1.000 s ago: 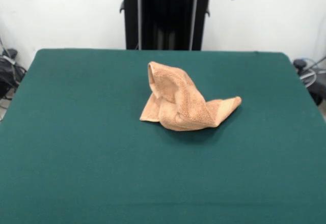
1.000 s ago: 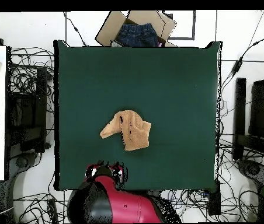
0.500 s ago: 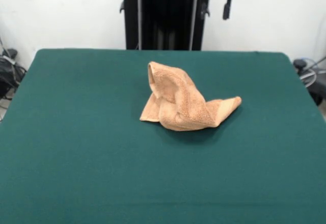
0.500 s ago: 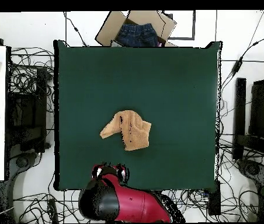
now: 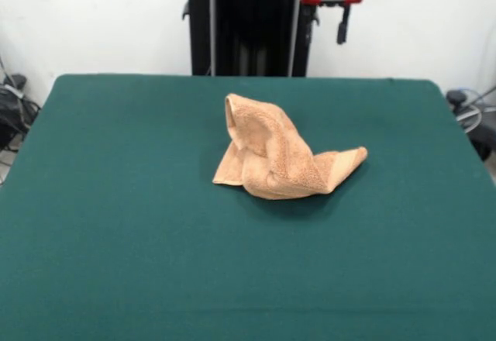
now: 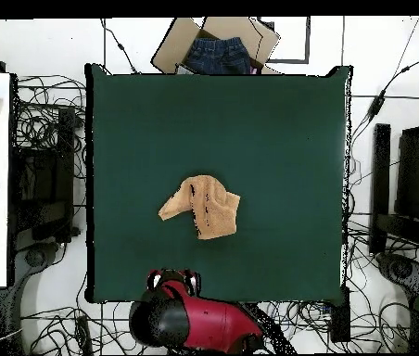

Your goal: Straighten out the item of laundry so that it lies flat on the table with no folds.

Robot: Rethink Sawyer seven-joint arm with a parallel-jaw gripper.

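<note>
Near the table's [image 5: 116,225] middle we see the towel [image 5: 279,159] crumpled; our gripper [image 5: 325,23] hangs well apart, its opening unclear.

Your worktop [image 5: 116,225] is a dark green felt-like surface. Only one thing on it: the orange-tan towel [image 5: 275,159], crumpled into a peaked heap near the middle, one corner sticking out flat, well away from all edges.

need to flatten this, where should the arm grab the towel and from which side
Probably the pointed corner of the crumpled towel, at its right end in the front view. It lies low on the green table, clear of the raised folds, so coming straight down and pulling outward should unfold it.
</note>
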